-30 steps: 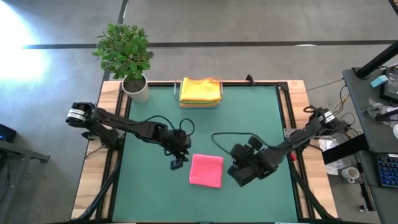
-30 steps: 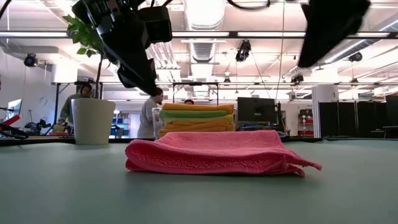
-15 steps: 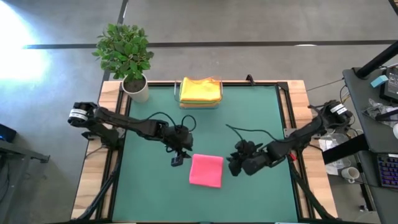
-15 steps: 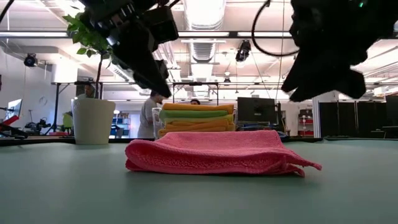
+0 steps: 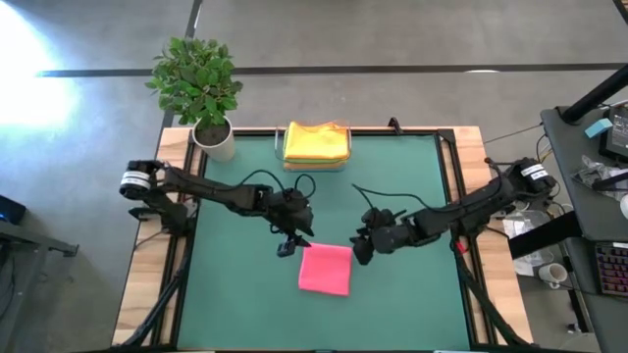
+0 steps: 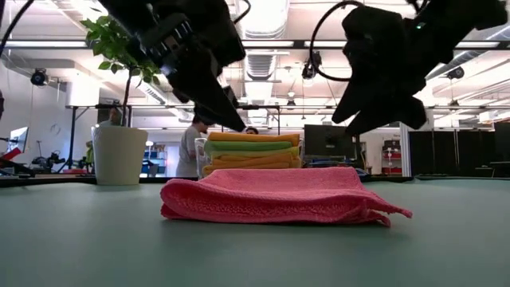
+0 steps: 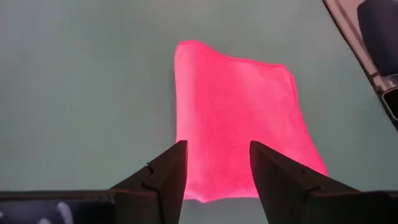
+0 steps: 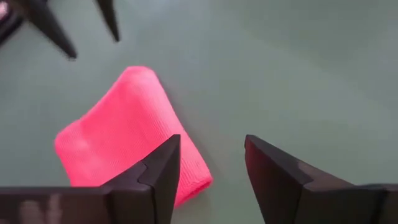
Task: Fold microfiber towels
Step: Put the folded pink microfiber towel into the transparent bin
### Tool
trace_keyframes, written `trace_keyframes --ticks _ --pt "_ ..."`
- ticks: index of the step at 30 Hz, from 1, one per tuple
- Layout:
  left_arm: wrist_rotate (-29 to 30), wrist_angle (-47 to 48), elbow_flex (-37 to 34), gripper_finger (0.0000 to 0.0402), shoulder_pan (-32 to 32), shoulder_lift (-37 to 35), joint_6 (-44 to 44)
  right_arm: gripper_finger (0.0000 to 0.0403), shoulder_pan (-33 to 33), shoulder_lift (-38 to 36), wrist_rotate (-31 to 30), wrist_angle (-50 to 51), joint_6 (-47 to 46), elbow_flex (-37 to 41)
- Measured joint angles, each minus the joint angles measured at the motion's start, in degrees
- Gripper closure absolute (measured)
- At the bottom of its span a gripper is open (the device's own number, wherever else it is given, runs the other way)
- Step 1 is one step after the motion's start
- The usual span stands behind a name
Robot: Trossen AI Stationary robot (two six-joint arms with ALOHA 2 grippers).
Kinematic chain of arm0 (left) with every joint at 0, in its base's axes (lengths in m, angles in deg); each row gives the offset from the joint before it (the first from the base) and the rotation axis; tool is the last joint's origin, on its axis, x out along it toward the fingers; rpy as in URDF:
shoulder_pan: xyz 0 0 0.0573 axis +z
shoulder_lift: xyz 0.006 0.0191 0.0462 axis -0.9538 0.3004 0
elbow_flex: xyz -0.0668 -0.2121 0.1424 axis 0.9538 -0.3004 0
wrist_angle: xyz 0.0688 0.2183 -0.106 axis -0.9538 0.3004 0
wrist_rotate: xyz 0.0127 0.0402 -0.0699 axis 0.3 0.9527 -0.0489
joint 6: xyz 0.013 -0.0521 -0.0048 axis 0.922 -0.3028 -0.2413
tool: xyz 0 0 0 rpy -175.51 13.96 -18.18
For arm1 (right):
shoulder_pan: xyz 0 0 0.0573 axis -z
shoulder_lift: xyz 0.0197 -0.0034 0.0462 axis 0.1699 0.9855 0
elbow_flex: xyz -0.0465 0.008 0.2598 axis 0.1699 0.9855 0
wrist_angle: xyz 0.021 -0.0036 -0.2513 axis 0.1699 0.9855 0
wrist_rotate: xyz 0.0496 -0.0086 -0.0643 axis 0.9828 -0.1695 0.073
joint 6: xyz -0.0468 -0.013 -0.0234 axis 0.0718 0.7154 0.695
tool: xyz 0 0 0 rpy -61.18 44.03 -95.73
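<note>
Pink towel (image 5: 325, 269) folded, flat mid-table. Left gripper (image 5: 286, 245) & right gripper (image 5: 359, 250) hover at its far corners, jaws apart, empty. Risk: probably pinching top layer only, fold opens.

**Both claws open over pink towel**

Left claw (image 5: 287, 246) raised just off the pink towel (image 5: 326, 269)'s far-left corner, fingers (image 7: 166, 176) apart, empty. Right claw (image 5: 359, 251) raised beside towel's far-right corner, fingers (image 8: 160, 168) apart, empty. Both arms reach inward.

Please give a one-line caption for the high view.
Both open grippers, left and right, hover beside the folded pink towel.
</note>
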Motion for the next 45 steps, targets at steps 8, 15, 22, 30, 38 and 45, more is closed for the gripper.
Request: trace_keyframes --ticks 8,15,22,30,38,45 --pt "-6.8 -6.2 0.2 0.0243 4.8 6.2 -5.5 0.0218 4.4 0.3 11.8 -0.5 12.4 0.2" --pt "-10.8 -7.6 1.2 0.0243 5.4 10.3 -5.4 0.0218 6.4 2.5 18.4 -4.2 18.7 0.2" --pt "-11.3 -8.1 1.3 0.0243 5.5 12.2 -5.6 0.0218 6.4 8.1 22.4 -9.3 22.0 0.1" --pt "-12.5 -7.6 1.0 0.0243 5.4 12.6 -7.1 0.0218 7.5 13.5 27.1 -12.4 23.3 0.0" --pt "-15.0 -7.2 1.0 0.0243 4.9 13.8 -6.7 0.0218 8.3 16.9 28.9 -16.3 21.1 -0.1" --pt "-16.1 -7.6 1.4 0.0243 4.5 16.7 -7.1 0.023 8.4 16.9 29.7 -17.7 20.5 -0.1"
